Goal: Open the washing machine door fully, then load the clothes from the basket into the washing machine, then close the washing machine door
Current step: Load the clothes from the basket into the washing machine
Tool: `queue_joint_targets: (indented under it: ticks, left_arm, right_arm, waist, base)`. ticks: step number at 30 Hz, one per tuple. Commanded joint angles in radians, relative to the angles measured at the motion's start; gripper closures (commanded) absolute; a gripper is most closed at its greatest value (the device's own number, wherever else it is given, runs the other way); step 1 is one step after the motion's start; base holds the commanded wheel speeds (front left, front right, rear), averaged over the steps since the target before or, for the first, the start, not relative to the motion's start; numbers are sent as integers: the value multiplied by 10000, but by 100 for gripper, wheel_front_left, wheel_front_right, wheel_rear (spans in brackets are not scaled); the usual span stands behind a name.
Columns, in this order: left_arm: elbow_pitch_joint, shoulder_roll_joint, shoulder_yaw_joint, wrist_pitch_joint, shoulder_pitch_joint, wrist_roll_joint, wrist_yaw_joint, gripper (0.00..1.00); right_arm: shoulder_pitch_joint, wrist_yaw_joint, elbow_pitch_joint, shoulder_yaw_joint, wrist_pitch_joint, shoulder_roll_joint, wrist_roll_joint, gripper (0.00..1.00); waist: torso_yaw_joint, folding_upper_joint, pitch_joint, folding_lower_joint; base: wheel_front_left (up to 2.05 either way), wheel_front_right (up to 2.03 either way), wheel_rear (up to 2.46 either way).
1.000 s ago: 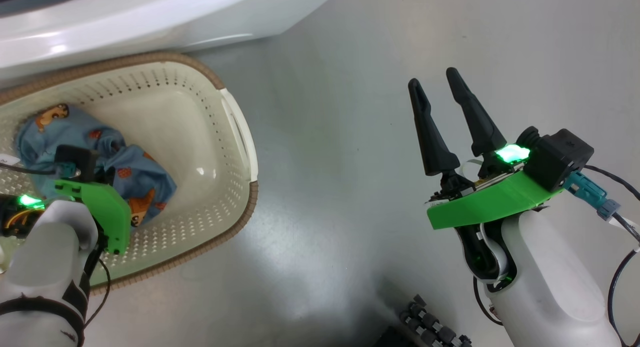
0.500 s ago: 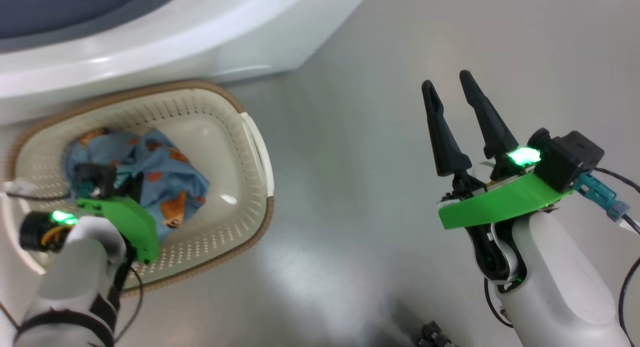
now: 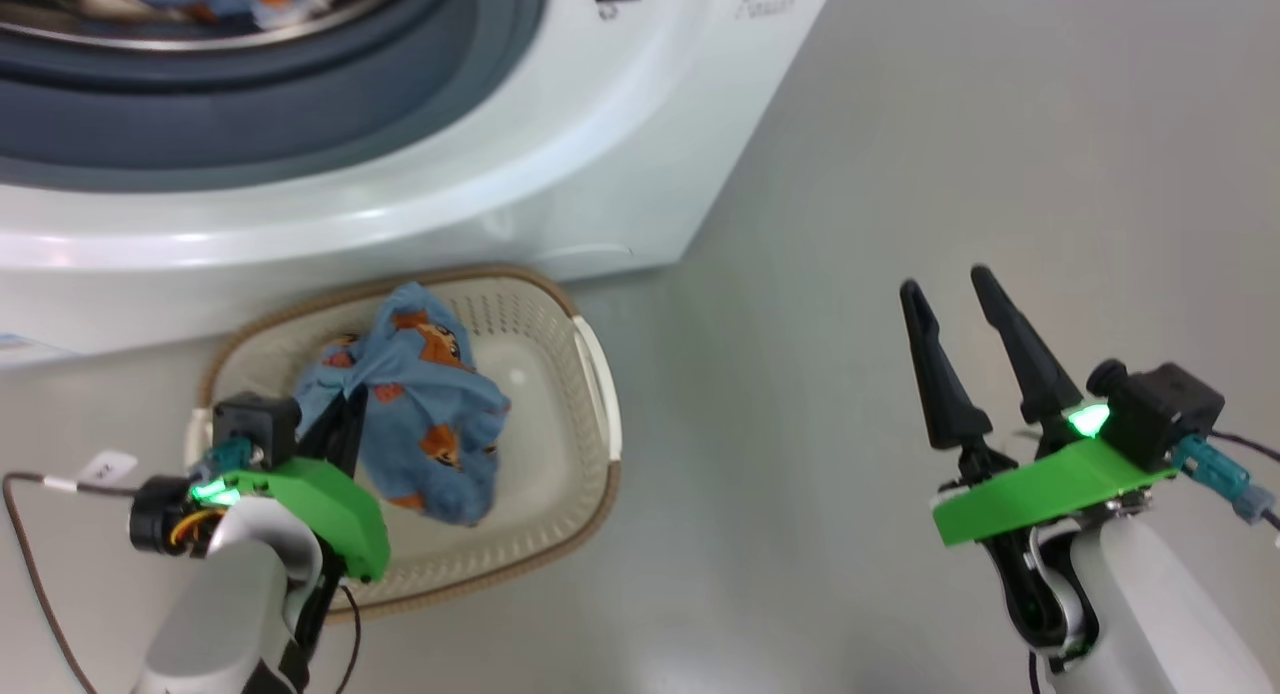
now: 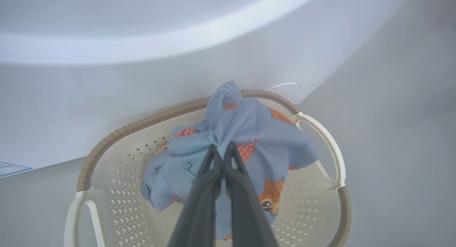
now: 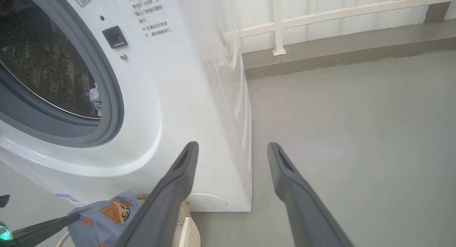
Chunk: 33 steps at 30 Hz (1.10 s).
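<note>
Glossy washer [image 5: 185, 97] bears small Chinese print; left pincer [image 4: 222, 151] pinches bear-print clothes [image 4: 256, 133] over perforated basket [image 4: 107, 143] at six o'clock; right pincer [image 5: 232, 144] wide.

Bear-print clothes [image 3: 425, 419] bunched over basket [image 3: 548, 474], washing machine [image 3: 600, 124] seemingly open

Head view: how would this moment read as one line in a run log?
step: loading clothes | left hand: shut on clothes over basket | right hand: open, empty, over floor | washing machine: open
</note>
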Motion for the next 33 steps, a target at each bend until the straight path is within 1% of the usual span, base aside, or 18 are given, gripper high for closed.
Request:
queue_joint_targets:
  ticks: [1,8,20,24,25,33]
  left_arm:
    - [-357,264,296,-134,395,-103,6,100]
    - [-1937,245,718,-136,1453,31,21,100]
    - [-4910,139,1883,-137,3607,447,118,100]
    - [-5907,59,2275,-137,4321,607,167,100]
    - [-5907,59,2275,-137,4321,607,167,100]
    - [-7499,-86,2930,-137,5513,873,214,100]
  right_arm:
    - [341,46,-157,130,-78,-150,-75,0]
    - [1064,46,-62,59,-78,-399,-14,0]
    - [2220,46,16,-250,-78,-731,52,0]
    - [2590,46,-22,-386,-78,-803,57,0]
    - [2590,46,-22,-386,-78,-803,57,0]
    - [3025,46,-73,-552,-78,-885,49,0]
  waist:
    - [647,0,-1062,1]
    - [873,0,-2056,1]
    - [1155,0,-3555,1]
    - [1280,0,-3857,1]
    - [1280,0,-3857,1]
    - [1458,0,-4149,1]
  base:
    - [0,0,0]
    - [0,0,0]
    - [0,0,0]
    - [0,0,0]
    - [0,0,0]
    - [0,0,0]
